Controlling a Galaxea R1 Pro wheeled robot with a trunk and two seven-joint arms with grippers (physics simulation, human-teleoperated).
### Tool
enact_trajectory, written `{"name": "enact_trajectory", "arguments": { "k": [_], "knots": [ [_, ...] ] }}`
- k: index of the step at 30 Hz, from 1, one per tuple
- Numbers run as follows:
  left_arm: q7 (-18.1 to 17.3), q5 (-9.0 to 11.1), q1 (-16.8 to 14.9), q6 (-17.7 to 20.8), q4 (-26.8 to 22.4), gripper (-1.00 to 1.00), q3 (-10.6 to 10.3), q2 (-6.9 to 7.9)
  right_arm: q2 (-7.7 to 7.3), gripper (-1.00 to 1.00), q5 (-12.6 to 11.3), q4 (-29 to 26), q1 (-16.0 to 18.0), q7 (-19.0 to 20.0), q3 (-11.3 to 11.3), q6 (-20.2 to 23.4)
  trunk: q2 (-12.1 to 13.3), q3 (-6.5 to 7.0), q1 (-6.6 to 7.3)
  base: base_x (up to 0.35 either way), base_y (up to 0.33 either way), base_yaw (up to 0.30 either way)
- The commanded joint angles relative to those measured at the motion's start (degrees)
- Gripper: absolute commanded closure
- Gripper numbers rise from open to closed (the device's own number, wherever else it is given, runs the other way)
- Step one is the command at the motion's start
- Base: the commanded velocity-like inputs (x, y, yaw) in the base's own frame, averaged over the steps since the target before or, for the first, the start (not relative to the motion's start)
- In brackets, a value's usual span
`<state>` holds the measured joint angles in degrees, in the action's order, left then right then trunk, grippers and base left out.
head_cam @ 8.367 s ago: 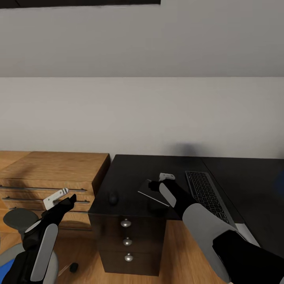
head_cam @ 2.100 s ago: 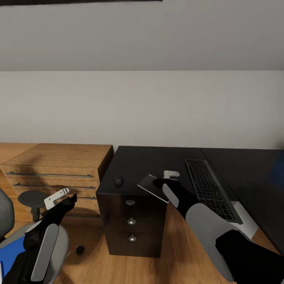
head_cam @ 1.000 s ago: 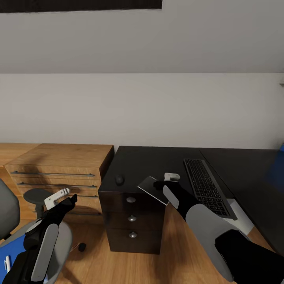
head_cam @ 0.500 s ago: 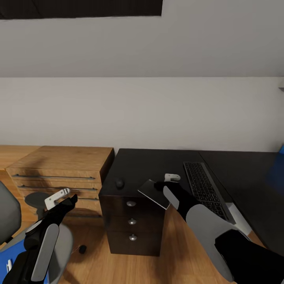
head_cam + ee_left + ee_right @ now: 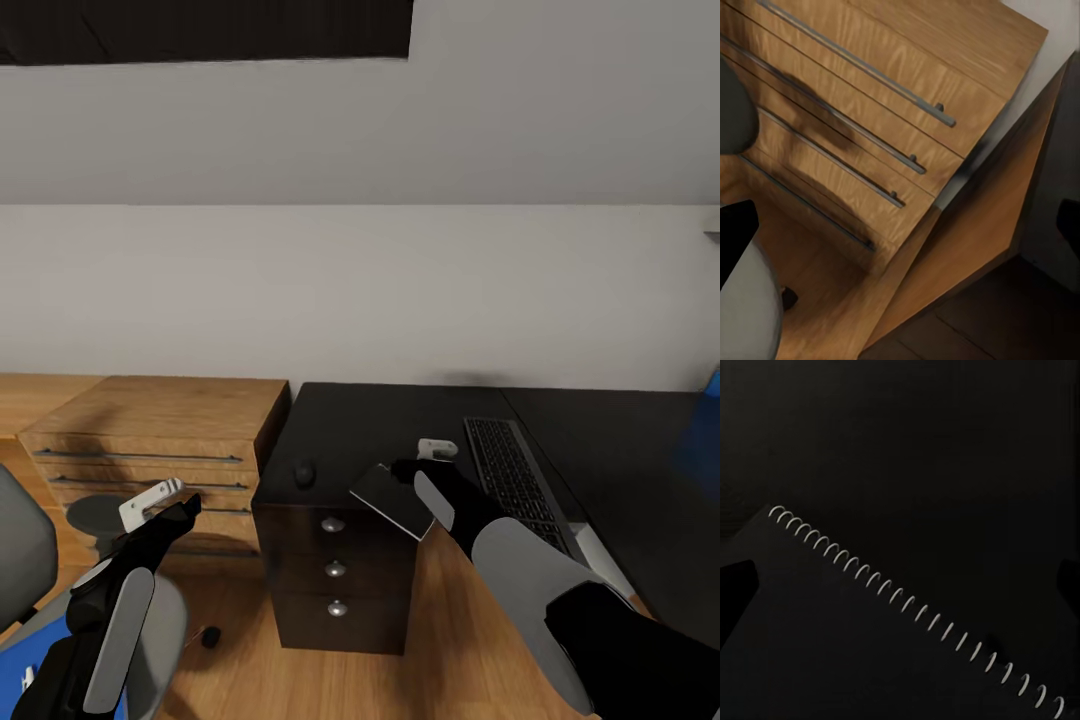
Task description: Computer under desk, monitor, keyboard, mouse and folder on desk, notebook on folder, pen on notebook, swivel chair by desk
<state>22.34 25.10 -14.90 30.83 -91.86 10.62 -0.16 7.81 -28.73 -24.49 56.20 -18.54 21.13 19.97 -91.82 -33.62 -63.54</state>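
Above the black counter (image 5: 380, 420), right hand (image 5: 412, 472) is open over the notebook (image 5: 392, 500), tilted, its spiral edge slanting; left hand's (image 5: 160, 500) opening unclear.

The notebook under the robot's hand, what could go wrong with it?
1. The right gripper is open over the notebook, which hangs tilted past the desk corner, so it might slip to the floor.
2. Swinging it over the desk could knock the mouse or the keyboard.
3. The folder is on the swivel chair, not yet on the desk.
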Motion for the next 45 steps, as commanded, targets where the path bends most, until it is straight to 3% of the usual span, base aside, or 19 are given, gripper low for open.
{"name": "enact_trajectory", "arguments": {
  "k": [1, 9, 13, 16, 19, 21, 25, 32, 45],
  "knots": [
    [0.42, 0.60, -0.04, 0.19, -0.08, -1.00, 0.02, -0.02, -0.06, -1.00, -0.52, -0.14, 0.05, -0.52, 0.48, 0.00, 0.38, 0.12, 0.23, 0.000, 0.000, 0.000],
    [0.42, 0.64, -0.04, 0.19, 0.17, -1.00, -0.13, -0.02, -0.07, -1.00, -0.45, -0.55, 0.05, -0.78, 0.57, -2.30, 3.59, 1.56, 1.99, 0.000, 0.000, 0.000],
    [0.42, 0.65, -0.04, 0.19, 0.76, -1.00, -1.17, -0.02, -0.13, -1.00, -0.36, -4.50, -0.81, -1.05, 0.52, -2.18, 3.59, 1.56, 1.99, 0.000, 0.000, 0.000],
    [0.42, 0.65, -0.04, 0.16, 1.00, -1.00, -1.44, -0.02, -0.20, -1.00, -0.25, -9.87, -3.24, -2.68, 0.56, -1.91, 3.59, 1.56, 1.99, 0.000, 0.000, 0.000],
    [0.42, 0.60, -0.04, 0.12, 1.48, -1.00, -1.65, -0.08, -0.39, -1.00, -0.22, -18.81, -7.25, -7.94, 0.61, -0.36, 3.59, 1.56, 1.99, 0.000, 0.000, 0.000],
    [0.42, 0.57, -0.04, 0.03, 1.76, -1.00, -2.12, -0.07, -0.99, -1.00, -0.26, -34.33, -15.49, -15.69, 0.65, 2.76, 3.59, 1.56, 1.99, 0.000, 0.000, 0.000],
    [0.37, 0.53, -0.04, -0.14, 2.66, -1.00, -2.66, -0.11, -1.45, -1.00, -0.34, -43.32, -20.13, -17.91, 0.71, 3.69, 3.59, 1.56, 1.99, 0.000, 0.000, 0.000],
    [0.40, 0.54, -0.04, -0.31, 3.27, -1.00, -4.16, -0.10, -1.60, -1.00, -0.34, -45.34, -21.38, -18.33, 2.69, 3.71, 3.59, 1.56, 1.99, 0.000, 0.000, 0.000],
    [0.35, 0.56, -0.04, -0.34, 3.44, -1.00, -4.42, -0.10, -1.64, -1.00, -0.28, -46.46, -21.56, -18.33, 5.54, 3.32, 3.59, 1.56, 1.99, -0.030, 0.000, 0.000]
  ]
}}
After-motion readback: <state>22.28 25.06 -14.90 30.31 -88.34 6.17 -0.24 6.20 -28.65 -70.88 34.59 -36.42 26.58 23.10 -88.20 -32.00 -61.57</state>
